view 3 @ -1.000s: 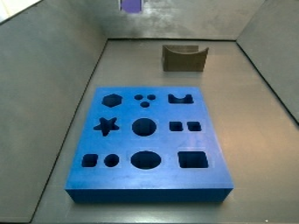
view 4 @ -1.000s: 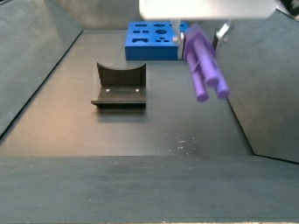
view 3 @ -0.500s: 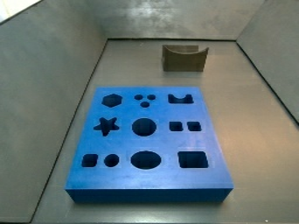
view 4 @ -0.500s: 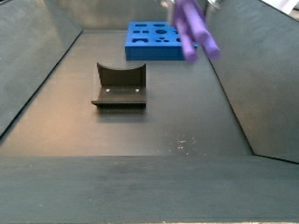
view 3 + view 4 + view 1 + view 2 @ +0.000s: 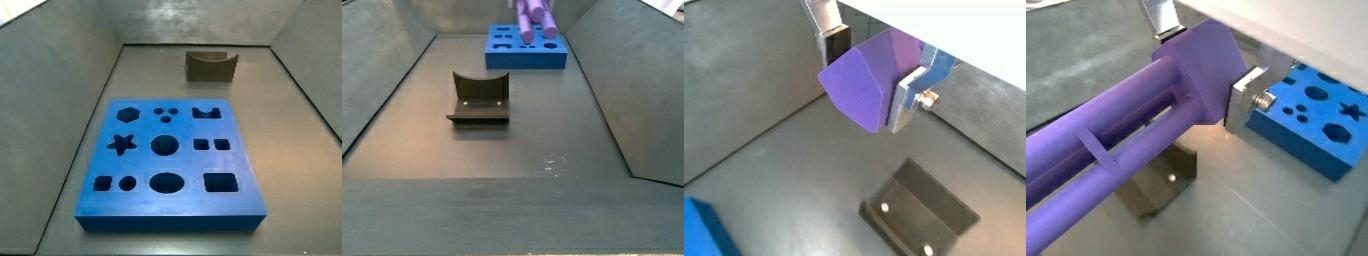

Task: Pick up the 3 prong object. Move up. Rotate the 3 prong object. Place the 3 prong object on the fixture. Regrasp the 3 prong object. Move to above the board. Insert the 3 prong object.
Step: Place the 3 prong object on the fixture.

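Observation:
The 3 prong object (image 5: 865,78) is a light-purple piece, and my gripper (image 5: 870,72) is shut on its block end in both wrist views. Its long prongs (image 5: 1100,165) stick out sideways from the block (image 5: 1189,85). In a side view only the prongs (image 5: 537,20) show, hanging high at the frame's upper edge over the near end of the blue board (image 5: 523,48); the gripper itself is out of that frame. The dark fixture (image 5: 480,97) stands on the floor well below and in front of the piece. The other side view shows the board (image 5: 168,165) and fixture (image 5: 210,65) only.
Grey slanted walls (image 5: 623,90) close in the floor on both sides. The board (image 5: 1313,110) with its cut-out holes lies beside the gripper in a wrist view. The fixture (image 5: 925,215) lies beneath the piece, with a corner of the board (image 5: 698,235) nearby.
The held 3 prong object has risen and moved toward the fixture side; it has left one side view entirely, and only its prongs remain in the other.

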Available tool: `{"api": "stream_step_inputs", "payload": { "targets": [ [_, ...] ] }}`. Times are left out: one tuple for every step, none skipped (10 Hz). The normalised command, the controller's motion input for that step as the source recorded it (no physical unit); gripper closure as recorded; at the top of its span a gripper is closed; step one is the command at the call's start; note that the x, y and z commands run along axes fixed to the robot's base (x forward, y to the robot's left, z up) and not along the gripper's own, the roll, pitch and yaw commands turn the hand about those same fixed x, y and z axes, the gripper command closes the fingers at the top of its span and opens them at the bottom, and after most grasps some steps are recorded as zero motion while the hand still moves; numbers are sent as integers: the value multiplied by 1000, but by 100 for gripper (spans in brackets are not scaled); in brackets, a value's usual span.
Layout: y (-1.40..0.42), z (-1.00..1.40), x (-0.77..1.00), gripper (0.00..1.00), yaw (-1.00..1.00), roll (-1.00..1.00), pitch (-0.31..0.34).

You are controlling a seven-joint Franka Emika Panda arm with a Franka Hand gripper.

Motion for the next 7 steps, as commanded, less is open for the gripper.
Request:
{"api": "stream_step_inputs", "payload": {
  "targets": [
    [-174, 95, 1000, 100, 28, -87, 90],
    [-118, 72, 976, 100, 22, -77, 116],
    [-88, 57, 910, 100, 20, -70, 124],
    [-44, 33, 781, 100, 20, -55, 131],
    [-26, 23, 682, 100, 20, -44, 138],
    [-16, 20, 553, 100, 20, -29, 146],
    [-11, 18, 490, 100, 20, -22, 150]
  ]
}}
